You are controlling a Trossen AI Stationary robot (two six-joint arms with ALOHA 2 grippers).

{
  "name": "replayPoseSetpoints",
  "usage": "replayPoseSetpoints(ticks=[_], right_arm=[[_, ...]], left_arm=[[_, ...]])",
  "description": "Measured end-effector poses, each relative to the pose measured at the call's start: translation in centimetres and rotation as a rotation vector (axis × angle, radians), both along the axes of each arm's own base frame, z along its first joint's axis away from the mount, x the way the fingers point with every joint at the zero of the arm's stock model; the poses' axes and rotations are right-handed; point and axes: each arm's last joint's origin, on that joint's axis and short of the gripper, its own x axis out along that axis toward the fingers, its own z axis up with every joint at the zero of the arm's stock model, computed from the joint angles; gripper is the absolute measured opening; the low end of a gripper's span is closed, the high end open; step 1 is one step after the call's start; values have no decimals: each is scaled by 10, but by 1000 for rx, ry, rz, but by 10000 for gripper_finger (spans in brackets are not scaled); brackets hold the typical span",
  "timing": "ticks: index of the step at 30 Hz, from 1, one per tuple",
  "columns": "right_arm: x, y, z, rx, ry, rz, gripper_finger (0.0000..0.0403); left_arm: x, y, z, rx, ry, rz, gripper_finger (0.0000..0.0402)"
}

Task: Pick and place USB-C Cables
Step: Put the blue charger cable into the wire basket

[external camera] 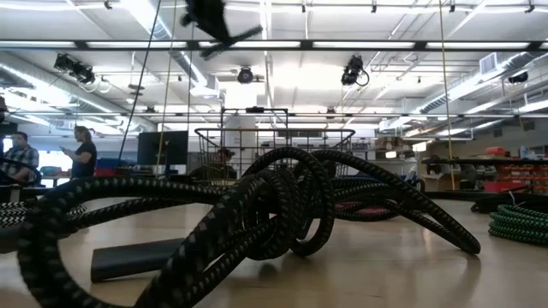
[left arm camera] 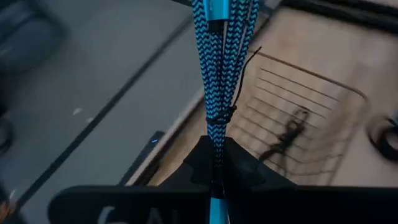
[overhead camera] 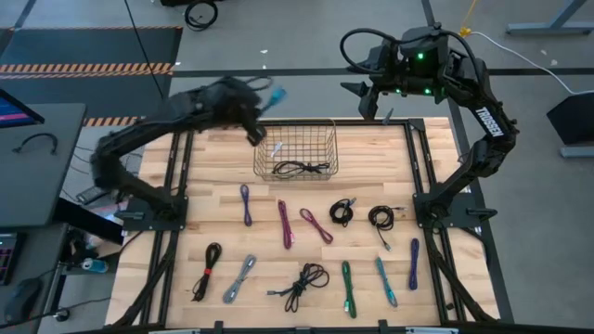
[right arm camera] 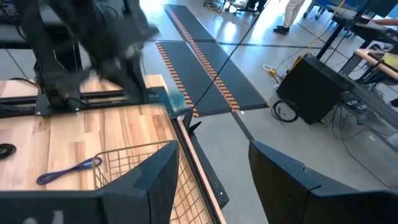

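While the left gripper (overhead camera: 252,133) pinches a blue cable (left arm camera: 214,93) by its fold, the bundle apparently hangs just off the wire basket's (overhead camera: 327,139) left rim; basket lies rightward; right gripper (overhead camera: 376,100) waits spread behind it.

Open-topped wire mesh basket (overhead camera: 297,151) reachable from above, one black cable bundle (overhead camera: 302,168) inside; left gripper (overhead camera: 261,130) hangs beside its rim, coloured cable bundles (overhead camera: 316,225) crowd table below.

Blue braided cable (left arm camera: 214,74) held aloft, others (overhead camera: 306,250) tabled
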Motion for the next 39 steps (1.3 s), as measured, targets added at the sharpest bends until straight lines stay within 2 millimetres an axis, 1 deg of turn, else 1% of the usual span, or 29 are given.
replayPoseSetpoints(ticks=[3, 7, 10, 15, 17, 20, 25, 30, 39], right_arm=[[0, 0, 0, 12, -6, -2, 200], [0, 0, 0, 24, -12, -8, 200], [0, 0, 0, 25, -13, -8, 200], [0, 0, 0, 30, -16, -11, 200], [0, 0, 0, 30, -16, -11, 200], [0, 0, 0, 31, -16, -10, 200], [0, 0, 0, 37, -18, 3, 200], [0, 1, 0, 37, -18, 4, 200], [0, 1, 0, 37, -18, 7, 200]], left_arm=[[33, 9, -17, -30, 76, -144, 18], [74, 19, -53, -78, 190, -326, 18], [95, 25, -82, -96, 271, -435, 18], [119, 36, -133, -185, 370, -482, 18], [126, 39, -148, -201, 397, -488, 18], [133, 42, -165, -210, 429, -504, 18], [139, 46, -185, -235, 456, -503, 18], [142, 48, -206, -279, 513, -501, 18], [142, 46, -212, -330, 521, -485, 17]])
